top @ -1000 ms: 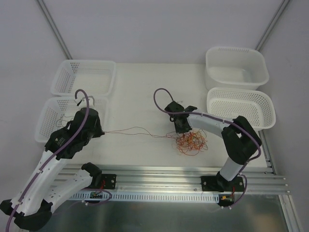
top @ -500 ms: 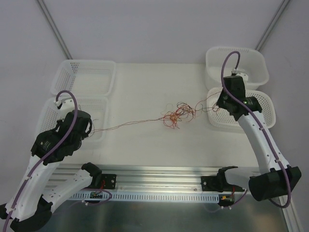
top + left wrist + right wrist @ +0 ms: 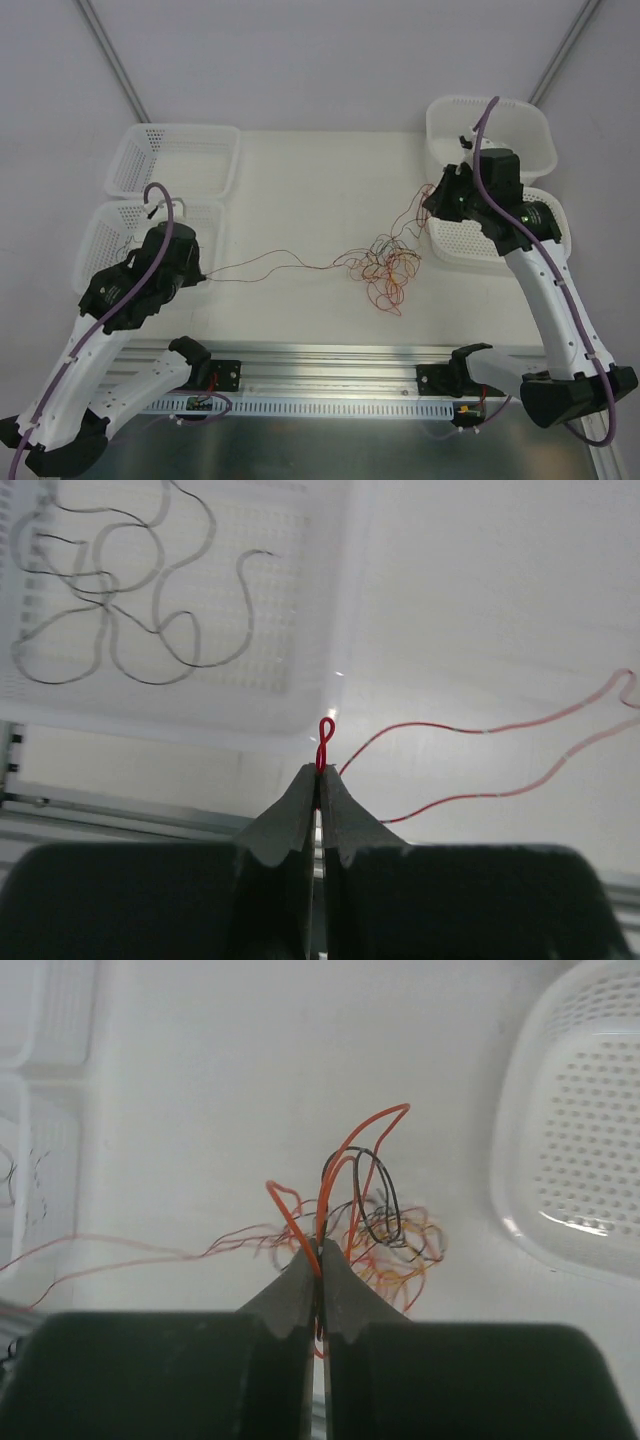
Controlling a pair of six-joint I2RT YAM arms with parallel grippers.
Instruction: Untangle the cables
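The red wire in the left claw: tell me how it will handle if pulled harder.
Probably floppy and light: the red wire runs in loose waves between the left claw and the tangle. It likely keeps kinks, judging by the small loop at its gripped end. So thin, it may snag rather than slide free.

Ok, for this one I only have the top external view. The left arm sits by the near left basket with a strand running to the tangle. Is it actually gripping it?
Observer: Yes. The left wrist view shows the left gripper shut on a red wire, with a small loop poking past the fingertips.
Operator: Anything in the basket there?
Observer: A few curly black wires lie loose in the basket, apart from the red one.
Operator: And the right side?
Observer: The right gripper is shut on orange strands rising from the tangle.
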